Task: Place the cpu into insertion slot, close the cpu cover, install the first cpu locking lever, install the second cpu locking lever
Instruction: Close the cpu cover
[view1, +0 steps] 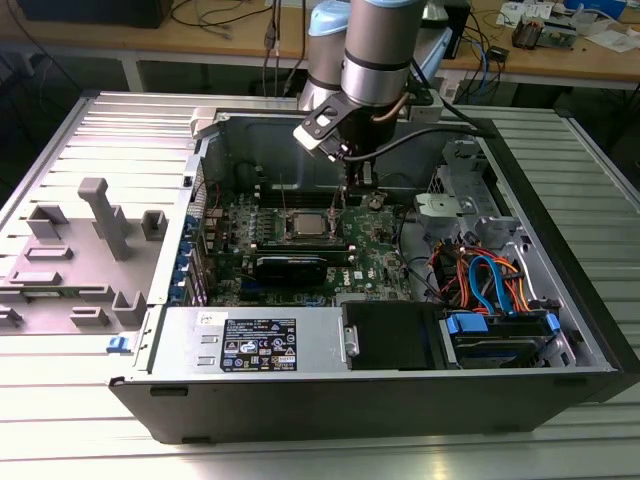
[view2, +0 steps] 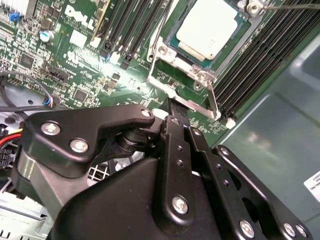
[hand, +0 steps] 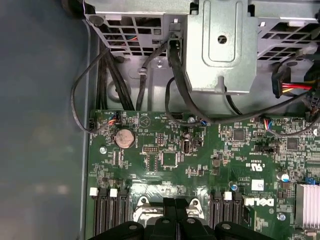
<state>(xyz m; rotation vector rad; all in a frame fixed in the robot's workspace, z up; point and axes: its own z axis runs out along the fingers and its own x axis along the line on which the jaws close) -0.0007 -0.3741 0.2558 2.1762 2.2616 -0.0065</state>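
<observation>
Seating seems done: the cpu (view2: 207, 27) lies flat in the insertion slot (view2: 173, 35), near the middle of the exterior view, and the cpu cover (view2: 200, 75) appears lowered around it. The tool (view2: 173, 105), fingers narrow and nearly together with nothing visibly gripped, stands at the slot's edge beside a locking lever (view2: 214, 102). I judge the lever step is in hand; it calls for firm, steady pressing toward its hook

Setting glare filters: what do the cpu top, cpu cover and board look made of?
cpu: matte silver-grey metal top, by its even pale sheen. cpu cover: bright bare sheet metal, probably steel, given the sharp glints on its edges. circuit board: green coated laminate, fairly glossy; a light hotspot shows on it.
</observation>
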